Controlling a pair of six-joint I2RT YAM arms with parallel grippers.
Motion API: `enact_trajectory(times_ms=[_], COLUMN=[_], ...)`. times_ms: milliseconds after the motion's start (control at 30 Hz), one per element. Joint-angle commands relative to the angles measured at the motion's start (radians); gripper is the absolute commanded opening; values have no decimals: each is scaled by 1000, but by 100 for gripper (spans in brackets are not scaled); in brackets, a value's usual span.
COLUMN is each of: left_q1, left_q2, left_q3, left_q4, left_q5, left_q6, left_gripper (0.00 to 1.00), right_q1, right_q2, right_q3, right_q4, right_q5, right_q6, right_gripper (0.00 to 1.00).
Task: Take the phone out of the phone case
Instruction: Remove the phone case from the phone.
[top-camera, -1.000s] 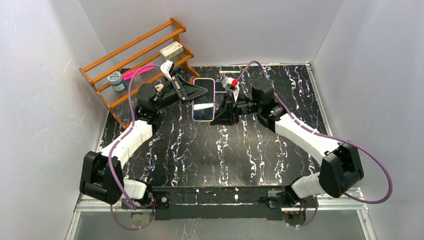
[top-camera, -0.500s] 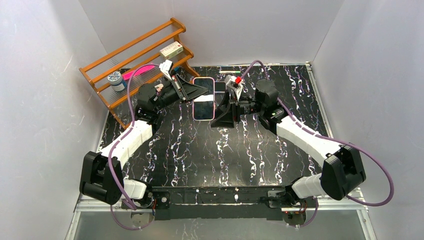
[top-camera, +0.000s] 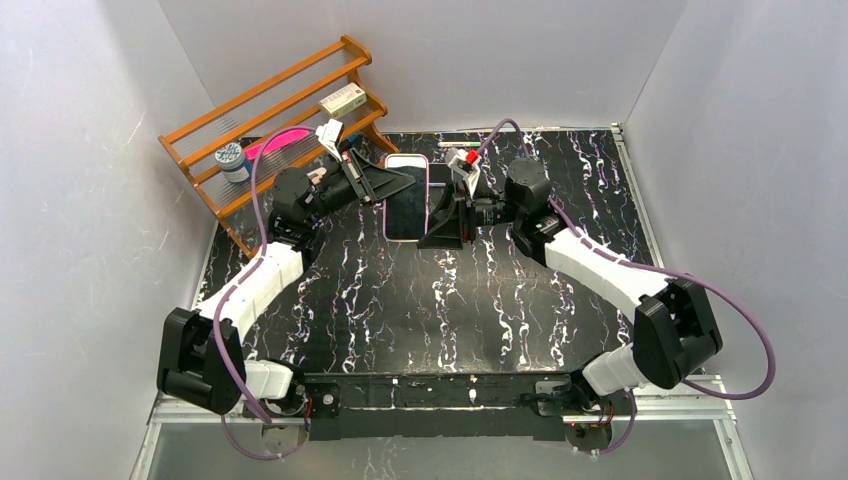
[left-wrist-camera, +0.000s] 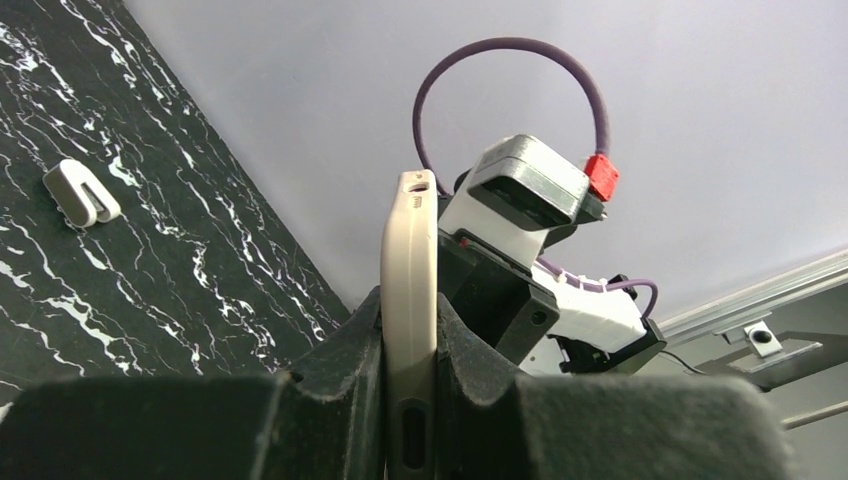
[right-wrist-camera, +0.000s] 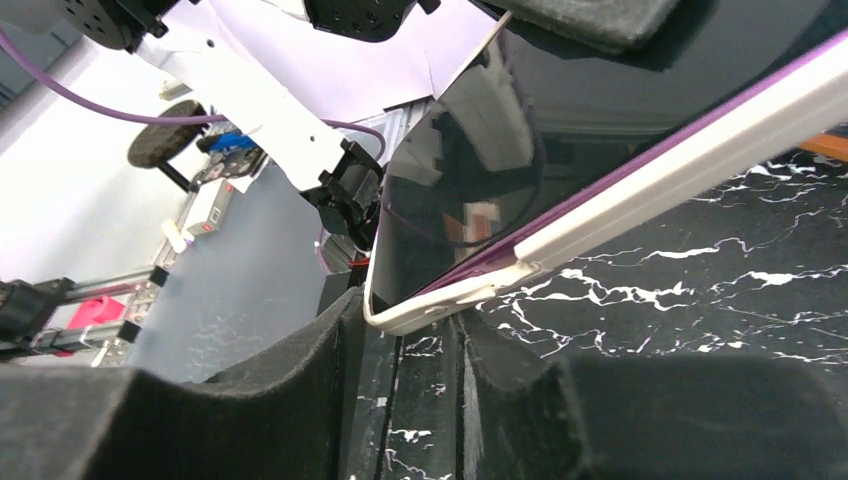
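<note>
The phone (top-camera: 406, 205), dark screen up, sits in a cream phone case (top-camera: 388, 196) with a purple inner rim and is held above the back middle of the table. My left gripper (top-camera: 382, 186) is shut on the case's left long edge; in the left wrist view the case (left-wrist-camera: 408, 262) stands edge-on, pinched between both fingers (left-wrist-camera: 340, 355). My right gripper (top-camera: 434, 216) is at the phone's right side, open. In the right wrist view a corner of the case (right-wrist-camera: 432, 310) lies at the mouth of the gap between the fingers (right-wrist-camera: 300, 365), below the glossy screen (right-wrist-camera: 460, 170).
A wooden rack (top-camera: 200, 130) stands at the back left with a box (top-camera: 342, 100), a pink item (top-camera: 275, 143) and a jar (top-camera: 232, 160). A dark flat object (top-camera: 440, 174) and a pen (top-camera: 458, 144) lie behind the phone. A white clip (left-wrist-camera: 82, 192) lies on the marbled table (top-camera: 420, 300).
The right gripper has opened off the phone's right edge and shifted slightly left. The left gripper has kept hold and held the phone in place.
</note>
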Motion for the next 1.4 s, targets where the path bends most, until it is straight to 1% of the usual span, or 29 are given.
enact_trajectory(times_ms=[0,67,200,300,433,500,600,800,967,1067,1167,1300,1367], left_q1=[-5,-4,-7,-13,-39,-55,-81,-104,-114,-118,-118,-118,-116], left_q2=[-56,-53,-39,-33,-19,-13,-14,-16,-22,-25,-48,-65,-69], left_q3=[5,10,13,15,18,17,11,-1,14,1,-29,-39,-31], left_q4=[53,53,52,52,52,52,52,52,52,53,54,44,12], left_q5=[-15,-21,-24,-29,-34,-37,-41,-32,-35,-52,-87,-95,-90], left_q6=[2,-12,-57,-91,-140,-155,-161,-194,-204,-194,-162,-118,-70], left_gripper=[0,0,0,0,0,0,0,0,0,0,0,0,0], right_q1=[1,1,1,5,7,8,7,7,8,6,5,-15,-33], right_q2=[9,16,13,12,14,21,30,50,60,58,54,35,16], right_q3=[53,64,87,131,177,193,203,225,251,243,220,182,144], right_q4=[65,28,-71,-210,-293,-311,-306,-312,-371,-360,-335,-339,-309], right_q5=[-22,-35,-32,7,89,133,194,250,296,291,287,283,280], right_q6=[-3,-41,-163,-284,-396,-433,-436,-515,-598,-592,-536,-468,-412], right_gripper=[34,21,1,1,1,1,1,1,1,1,1,1,10])
